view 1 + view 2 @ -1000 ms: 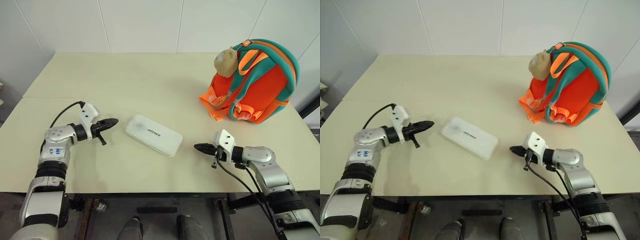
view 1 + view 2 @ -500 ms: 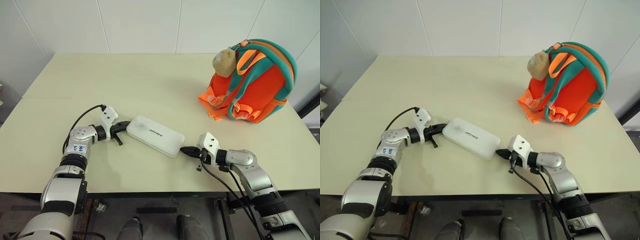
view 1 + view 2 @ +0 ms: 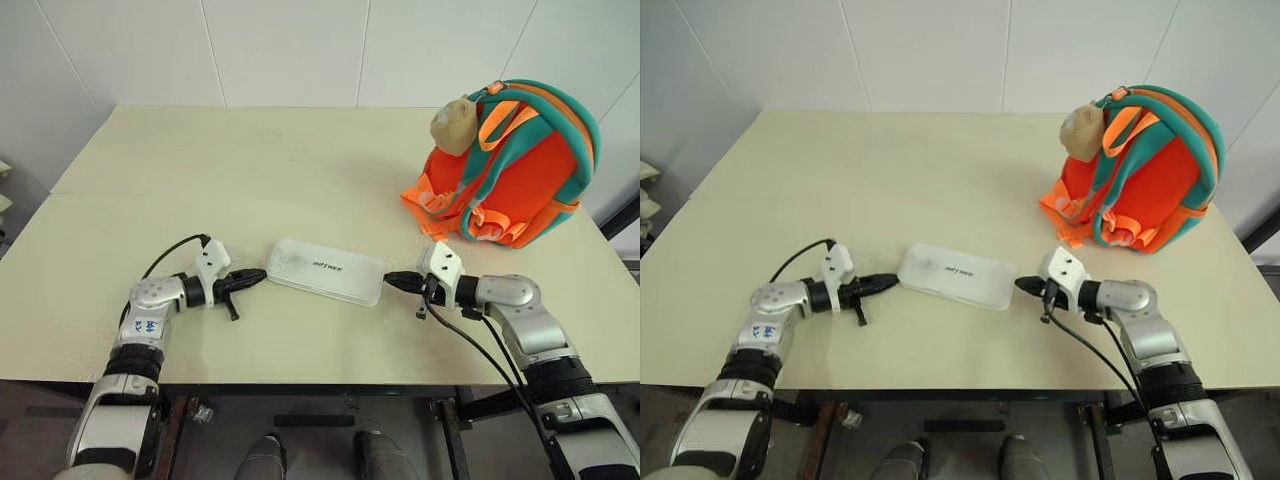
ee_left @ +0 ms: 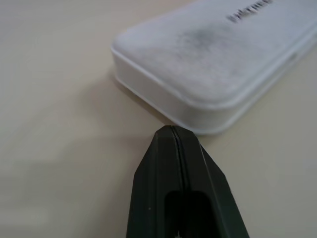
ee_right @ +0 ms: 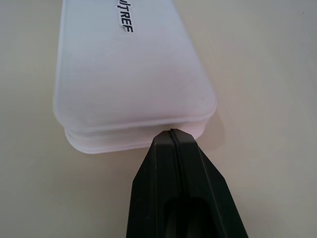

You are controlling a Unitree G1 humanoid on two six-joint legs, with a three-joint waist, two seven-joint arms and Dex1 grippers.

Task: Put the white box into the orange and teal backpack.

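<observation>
The white box [image 3: 325,271] lies flat on the table near its front edge, dark lettering on top. My left gripper [image 3: 258,274] is shut, its tip at the box's left end [image 4: 198,94]. At the right end [image 5: 133,74] of the box sits the tip of my right gripper [image 3: 390,279], also shut. Both tips press against the box from opposite sides, with nothing between either pair of fingers. The orange and teal backpack [image 3: 510,165] stands upright at the far right of the table, a tan plush head [image 3: 452,125] on its left side.
The cream table [image 3: 250,170] stretches wide and bare behind the box. A white tiled wall runs along the table's far edge. Black cables hang from both wrists near the front edge.
Both grippers closed in on the box from either side and now touch its ends. The box has turned to lie more level and shifted slightly right.
</observation>
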